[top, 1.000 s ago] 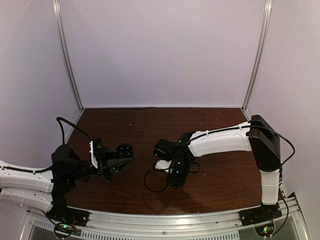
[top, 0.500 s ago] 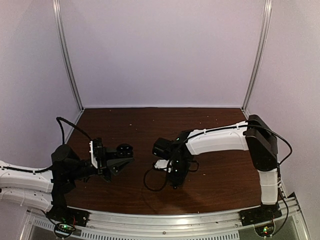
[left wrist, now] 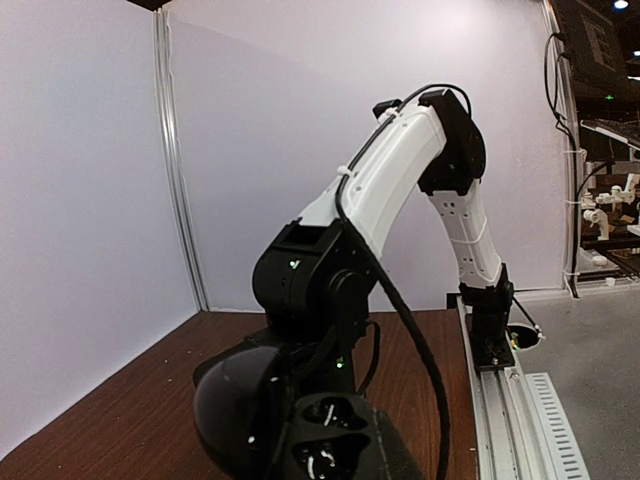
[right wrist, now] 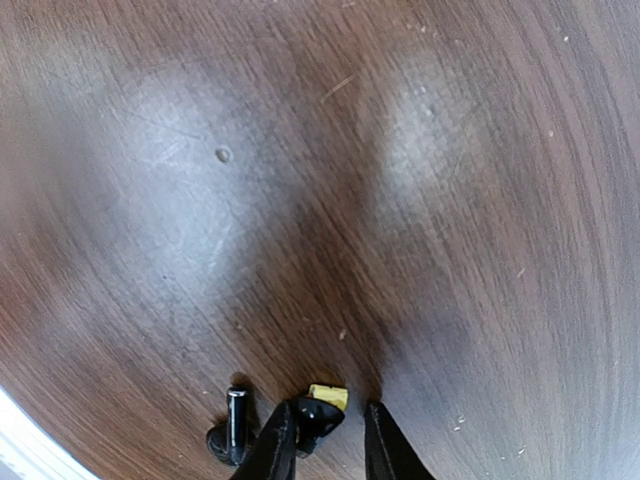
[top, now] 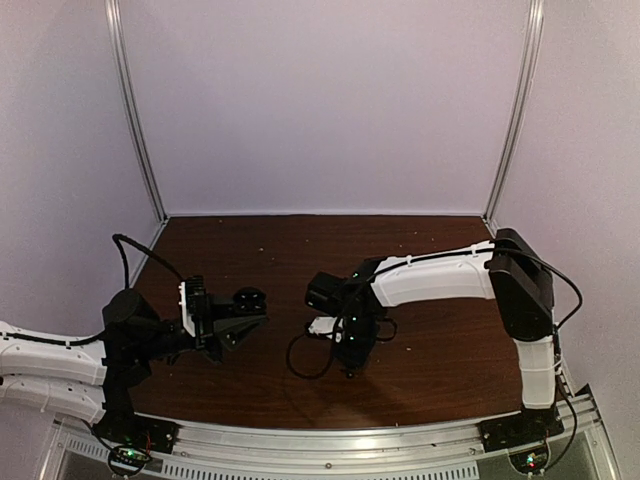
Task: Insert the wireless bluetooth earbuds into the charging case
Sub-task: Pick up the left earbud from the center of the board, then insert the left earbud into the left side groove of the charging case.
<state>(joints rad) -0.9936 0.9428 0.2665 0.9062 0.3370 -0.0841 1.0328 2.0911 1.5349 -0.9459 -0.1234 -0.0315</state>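
The case (left wrist: pixel 332 442) is held clamped in the left gripper (top: pixel 243 322). A black bud (right wrist: pixel 314 412) is straddled, seemingly unclamped, by the right gripper (right wrist: pixel 328 428). Closing is called for next.

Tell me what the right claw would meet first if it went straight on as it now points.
Probably the black earbud with the yellow tip, lying between the fingers of the right claw; behind it, the table. Depth is unclear.

We see the charging case (left wrist: pixel 330 425) cut off at the left wrist view's bottom. The right gripper (right wrist: pixel 328 412) runs off-frame too. From above, the earbuds (right wrist: pixel 232 425) mid-counter are too small to tell.
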